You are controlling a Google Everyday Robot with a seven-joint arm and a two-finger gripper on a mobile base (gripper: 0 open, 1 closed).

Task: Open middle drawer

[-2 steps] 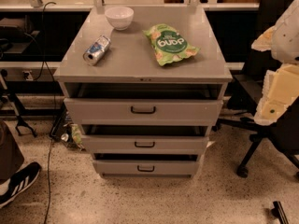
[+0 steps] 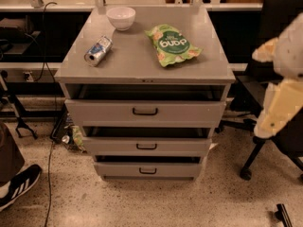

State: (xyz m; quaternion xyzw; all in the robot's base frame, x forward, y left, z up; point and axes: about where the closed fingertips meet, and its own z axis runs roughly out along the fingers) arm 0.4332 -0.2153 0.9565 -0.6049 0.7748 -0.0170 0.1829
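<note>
A grey cabinet (image 2: 142, 63) has three stacked drawers. The middle drawer (image 2: 109, 146) is a plain grey front with a small dark bar handle (image 2: 147, 146) at its centre. It sits between the taller top drawer (image 2: 104, 112) and the smaller bottom drawer (image 2: 113, 170), with a dark gap above it. My gripper (image 2: 279, 109) shows as a blurred cream and white shape at the right edge. It is well right of the cabinet, at about the top drawer's height, and touches no drawer.
On the cabinet top lie a white bowl (image 2: 121, 17), a tipped can (image 2: 98, 51) and a green snack bag (image 2: 173, 45). A black office chair (image 2: 277, 41) stands to the right behind my arm. A shoe (image 2: 16, 186) and cables are on the floor at left.
My arm and gripper at the right edge have dropped slightly lower. The cabinet, its drawers and the things on top have not moved.
</note>
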